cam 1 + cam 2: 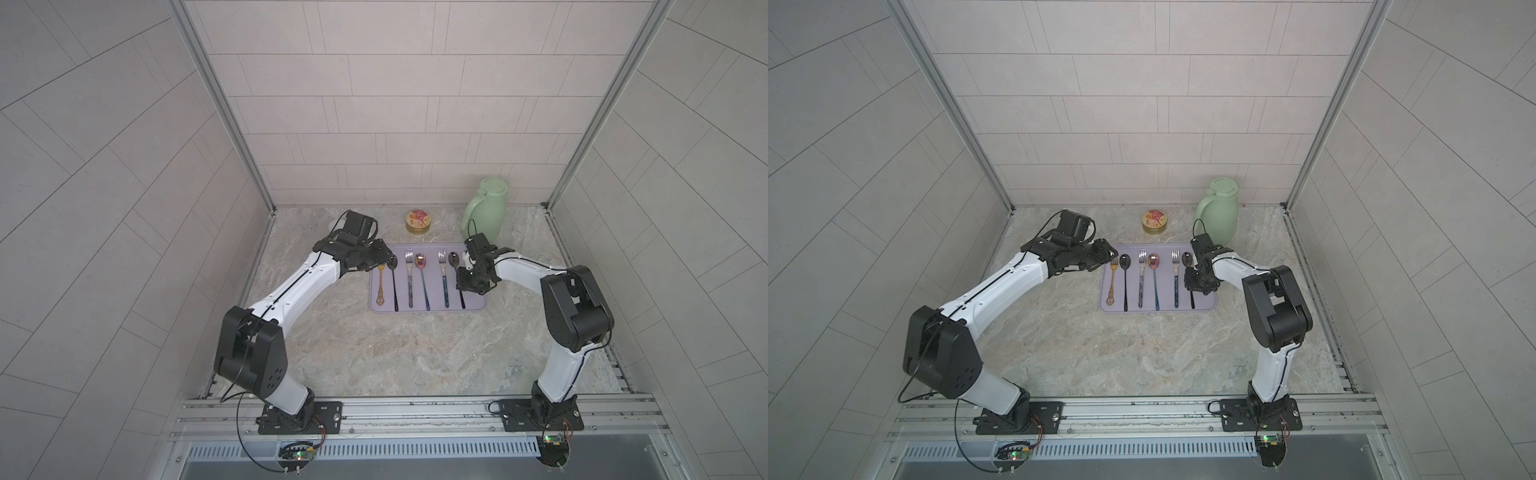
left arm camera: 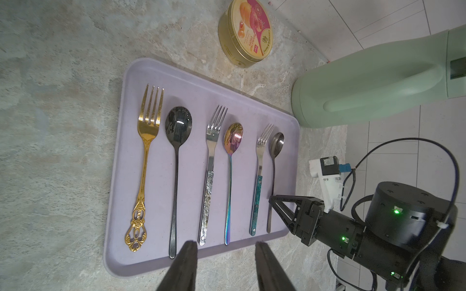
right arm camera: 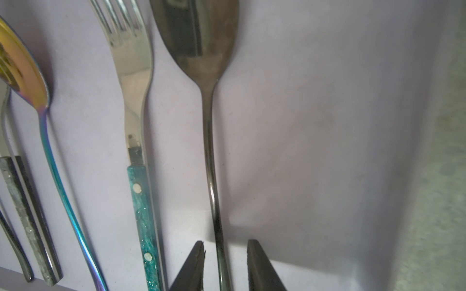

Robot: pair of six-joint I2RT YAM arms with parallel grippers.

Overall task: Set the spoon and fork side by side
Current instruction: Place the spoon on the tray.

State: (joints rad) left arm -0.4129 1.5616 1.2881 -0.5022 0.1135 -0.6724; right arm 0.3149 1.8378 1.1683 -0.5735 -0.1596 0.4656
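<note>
Behind right hand [image 1: 463, 286], middle of spoon [image 1: 454, 260]

pale grey tiled walls [image 1: 415, 83] enclose a marbled tabletop [image 1: 395, 353] edged by aluminium rails [image 1: 415, 409]

White arms [image 1: 299, 286], black joints [image 1: 249, 353]
</note>
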